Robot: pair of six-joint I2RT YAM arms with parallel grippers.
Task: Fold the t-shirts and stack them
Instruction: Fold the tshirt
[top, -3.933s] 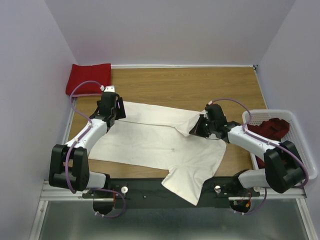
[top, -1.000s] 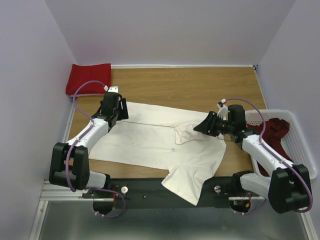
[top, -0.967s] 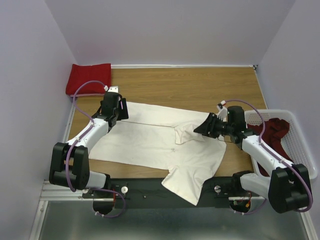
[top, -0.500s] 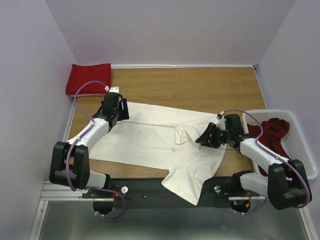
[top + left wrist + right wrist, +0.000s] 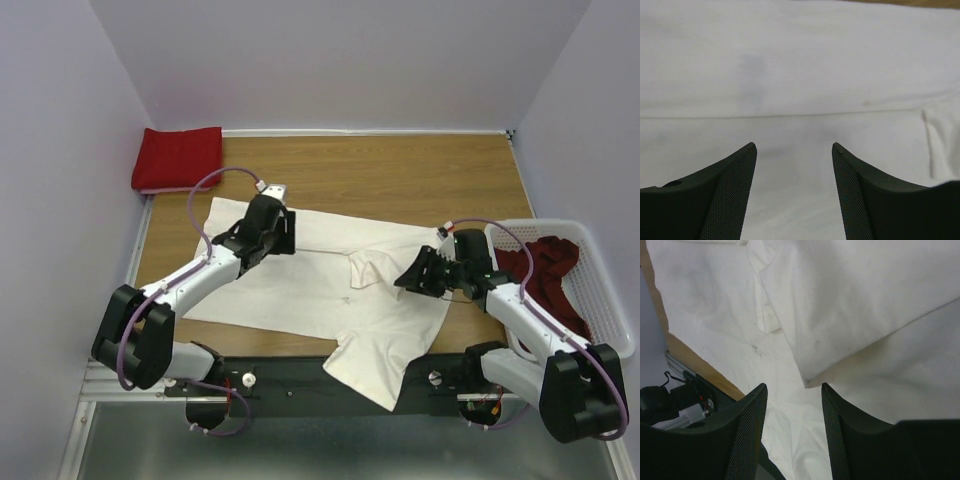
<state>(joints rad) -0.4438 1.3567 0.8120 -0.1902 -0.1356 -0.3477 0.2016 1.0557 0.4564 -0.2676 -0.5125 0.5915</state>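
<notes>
Both hands open, empty | right hand point(image 5: 794, 385) nearer, just over folded flap point(image 5: 855, 310) | left hand point(image 5: 794, 146) over far hem | white shirt point(image 5: 300, 290) lies long left-to-right

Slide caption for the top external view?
Left tool and right tool, open, over a cream-white t-shirt spread on the table; red shirt folded far left, dark red shirt in basket.

No legible text, label, brand, number or sign in any view. Plain, unprinted cloth on the large cream-white cotton t-shirt point(image 5: 300, 280) and the folded bright red t-shirt point(image 5: 178, 157); bare lattice on the white plastic basket point(image 5: 598, 300). Perhaps a marking on the small white tab point(image 5: 273, 187) at the left wrist, too small to read.
</notes>
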